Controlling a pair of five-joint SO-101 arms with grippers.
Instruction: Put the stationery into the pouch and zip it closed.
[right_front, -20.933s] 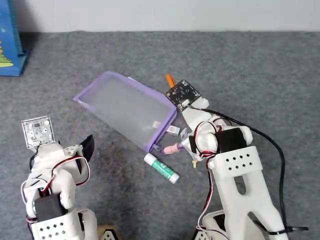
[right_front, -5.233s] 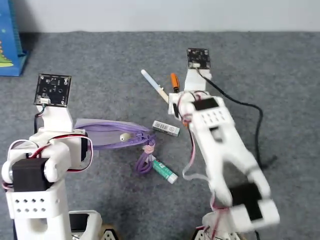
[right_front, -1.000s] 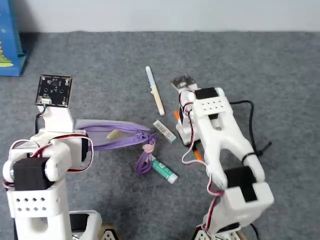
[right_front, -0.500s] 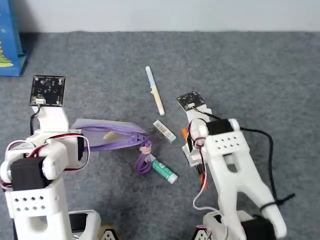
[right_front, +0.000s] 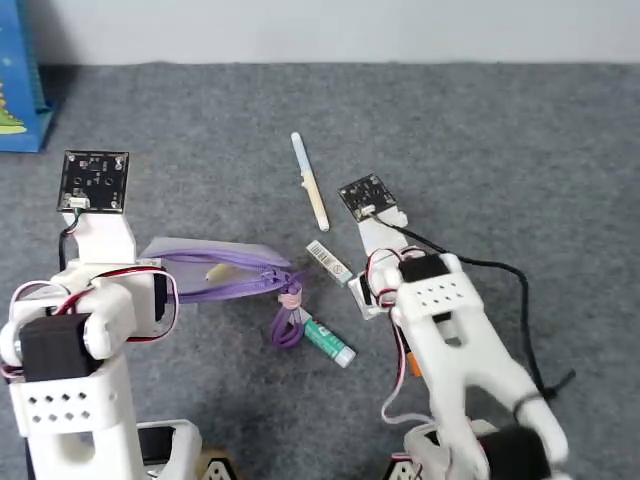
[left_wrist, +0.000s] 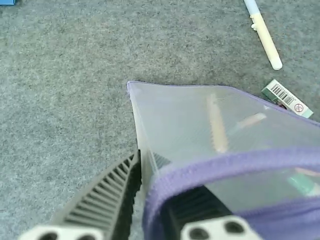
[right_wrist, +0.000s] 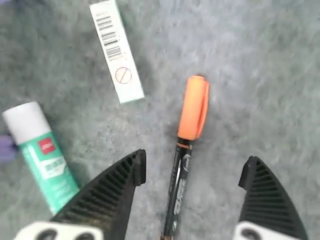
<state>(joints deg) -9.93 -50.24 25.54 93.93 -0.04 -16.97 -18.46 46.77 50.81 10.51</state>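
Glue stick (right_front: 323, 341) is seen nearest on the grey worktop (right_front: 520, 160), at about 5 o'clock from the pouch mouth, with a purple strap (right_front: 287, 325) looped just beside it. Orange pen (right_wrist: 192, 115) lies flat, uncontacted, directly between the jaws of the right end effector (right_wrist: 195, 160). The jaws are spread wide and straddle the pen barrel, judged as a line-up for a pick. Pouch (right_front: 215, 270) is held at its edge by the left end effector (left_wrist: 150, 190), which is clamped on the clear wall just below the purple zip band. It is judged to be held so that the mouth is kept raised and facing up and toward the near side. A pale stick (left_wrist: 217, 125) is seen through the pouch wall, so one item is judged to be already inside. Zip is not closed. Small barcode box (right_front: 329, 262) lies at 3 o'clock from the pouch mouth, near but apart. White pen (right_front: 310, 182) lies farther off at 1 o'clock. Blue box (right_front: 20, 90) sits at the far 11 o'clock corner.
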